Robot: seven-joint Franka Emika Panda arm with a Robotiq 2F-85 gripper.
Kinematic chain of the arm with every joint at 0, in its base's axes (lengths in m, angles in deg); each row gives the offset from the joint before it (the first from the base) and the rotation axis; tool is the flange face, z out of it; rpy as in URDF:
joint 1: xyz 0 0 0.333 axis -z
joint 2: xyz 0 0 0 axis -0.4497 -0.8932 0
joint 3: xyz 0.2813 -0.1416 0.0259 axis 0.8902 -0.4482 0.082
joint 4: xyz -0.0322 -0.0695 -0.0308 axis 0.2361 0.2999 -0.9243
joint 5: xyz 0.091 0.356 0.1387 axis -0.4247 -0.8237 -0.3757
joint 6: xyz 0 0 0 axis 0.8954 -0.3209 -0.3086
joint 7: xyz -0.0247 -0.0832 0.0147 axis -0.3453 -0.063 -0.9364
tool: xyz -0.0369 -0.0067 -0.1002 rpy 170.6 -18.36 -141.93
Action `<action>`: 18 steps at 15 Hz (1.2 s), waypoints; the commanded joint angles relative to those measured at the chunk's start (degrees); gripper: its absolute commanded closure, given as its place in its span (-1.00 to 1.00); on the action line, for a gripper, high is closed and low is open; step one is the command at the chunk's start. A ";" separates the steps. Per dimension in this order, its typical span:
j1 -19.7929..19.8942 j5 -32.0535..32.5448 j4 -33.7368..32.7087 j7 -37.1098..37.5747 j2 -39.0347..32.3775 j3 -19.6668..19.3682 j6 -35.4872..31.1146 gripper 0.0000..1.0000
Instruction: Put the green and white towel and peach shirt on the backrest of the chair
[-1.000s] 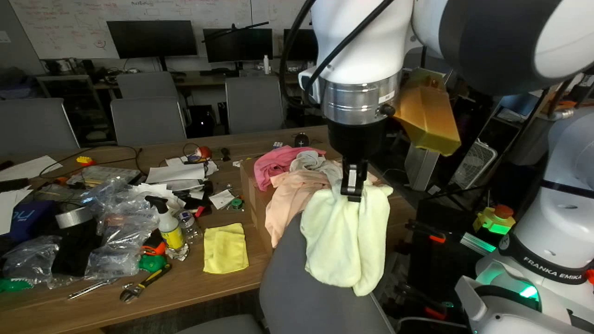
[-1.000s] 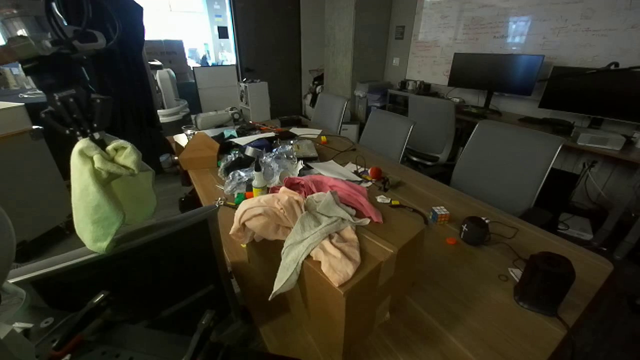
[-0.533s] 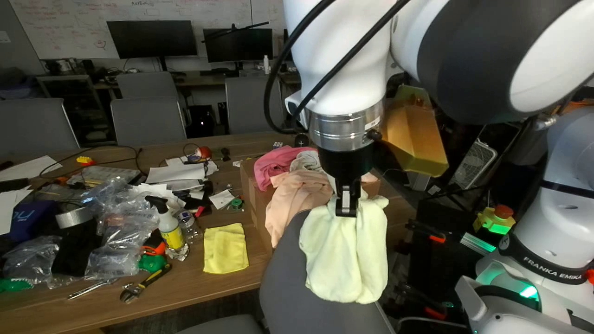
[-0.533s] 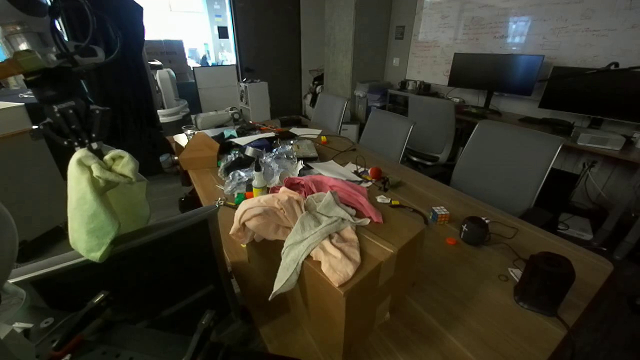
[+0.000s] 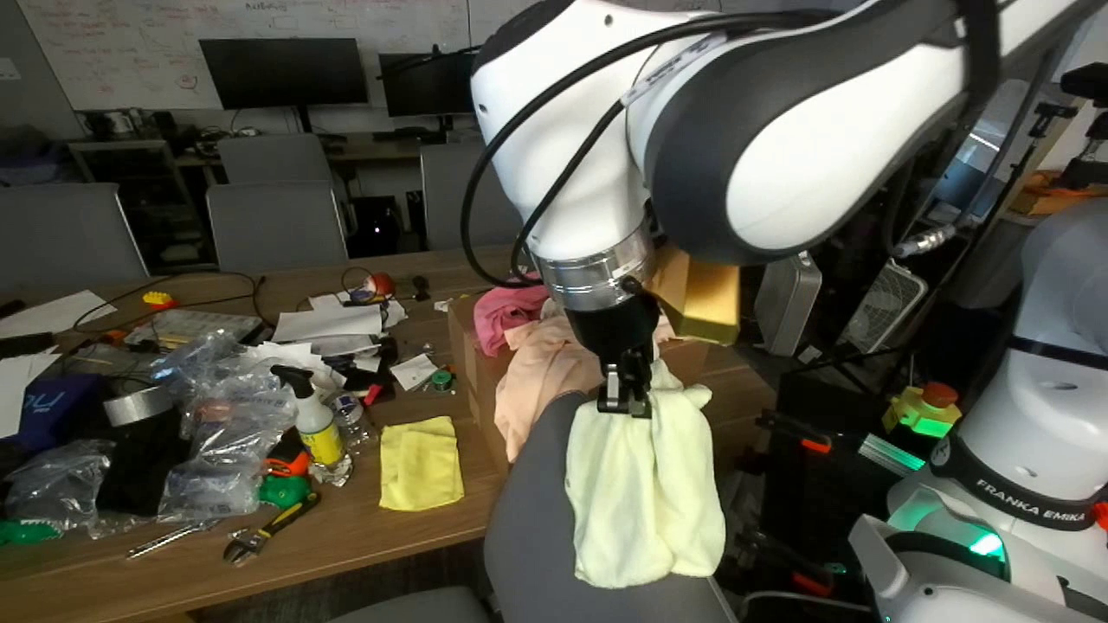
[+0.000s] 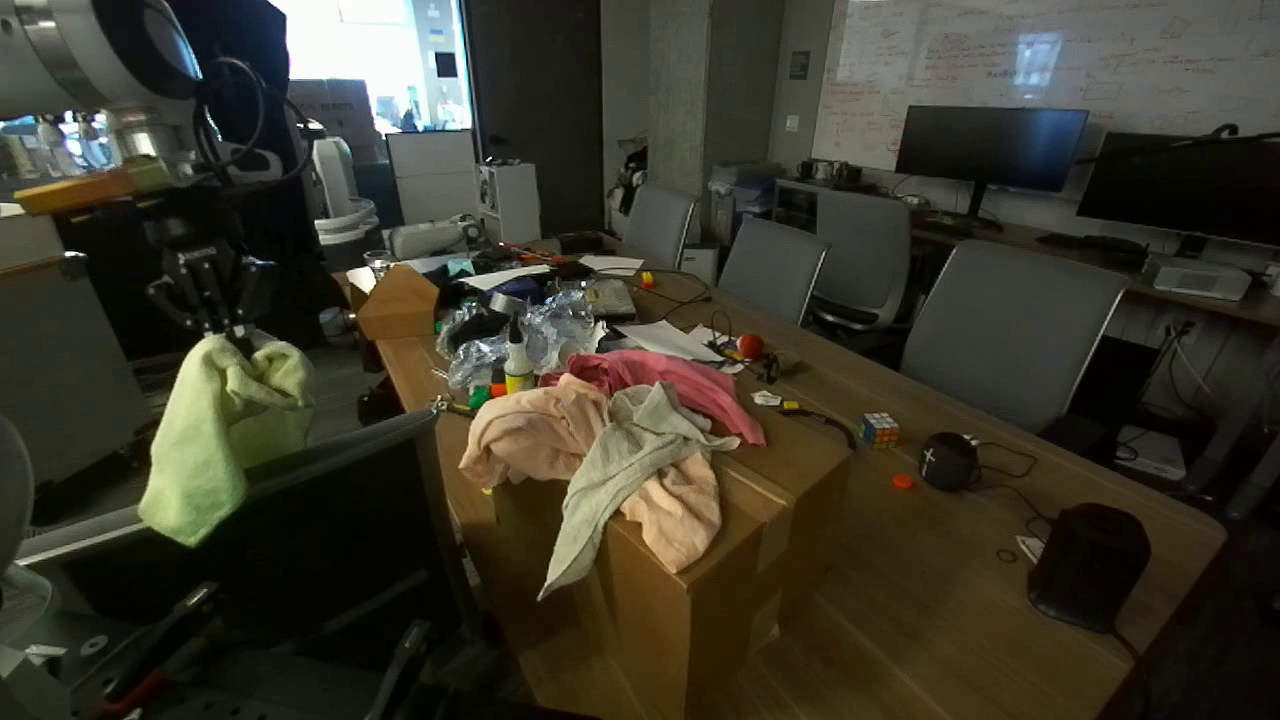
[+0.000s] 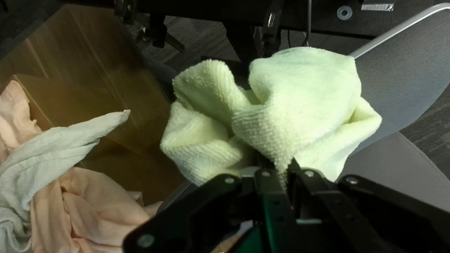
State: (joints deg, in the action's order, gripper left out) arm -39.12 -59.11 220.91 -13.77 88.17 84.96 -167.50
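The green and white towel (image 5: 645,493) hangs bunched from my gripper (image 5: 625,405), which is shut on its upper part. In the wrist view the towel (image 7: 302,102) fans out beyond the fingertips, a fold pinched between them. Below it is the grey backrest of the chair (image 5: 537,528). Seen from an exterior view, one part of the towel (image 6: 195,490) falls on the near side of the backrest's top edge, and another passes behind that edge. Whether it rests on the chair I cannot tell. The peach shirt (image 6: 535,425) lies crumpled on a cardboard box, partly covered by a grey-green cloth.
The cardboard box (image 6: 640,600) stands on the wooden table beside the chair, also bearing the grey-green cloth (image 6: 630,455) and a pink cloth (image 6: 670,375). A yellow cloth (image 5: 421,463), a spray bottle (image 5: 316,424) and plastic wrapping (image 5: 229,415) lie farther along the table.
My gripper has come down with the towel and shifted toward the box side, its wrist now tilted. The towel hangs lower against the backrest. The other cloths have not moved.
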 commanded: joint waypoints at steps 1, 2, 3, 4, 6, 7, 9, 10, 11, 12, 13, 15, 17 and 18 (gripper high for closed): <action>0.56 -2.56 -3.45 0.78 -4.82 -2.43 -0.97 0.93; 0.75 -3.62 -4.20 0.87 -6.27 -3.15 -0.77 0.92; 0.74 -4.68 -4.65 0.83 -7.09 -3.66 -0.51 0.92; 0.63 -5.13 -4.81 1.43 -7.77 -4.05 -0.76 0.92; 0.38 -5.78 -5.37 2.05 -9.43 -4.71 -0.84 0.92; 0.27 -5.94 -5.66 2.33 -10.13 -4.93 -0.82 0.92; 0.21 -5.96 -6.04 3.20 -11.22 -5.36 -1.07 0.92; 0.37 -6.04 -6.16 3.53 -11.65 -5.69 -1.27 0.92; 0.47 -6.06 -6.24 3.95 -11.96 -5.98 -1.52 0.92; 0.78 -6.48 -6.26 4.11 -12.20 -6.46 -1.37 0.92; 0.90 -6.78 -6.36 4.38 -12.46 -6.87 -1.32 0.92; 1.10 -6.78 -6.10 5.18 -12.75 -7.85 -1.79 0.92; 1.33 -6.37 -5.69 6.17 -12.79 -8.75 -2.53 0.92; 1.40 -6.13 -5.54 6.68 -12.77 -9.16 -2.88 0.92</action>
State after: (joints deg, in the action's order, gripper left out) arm -37.94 -64.89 215.86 -8.91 75.85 76.78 -169.34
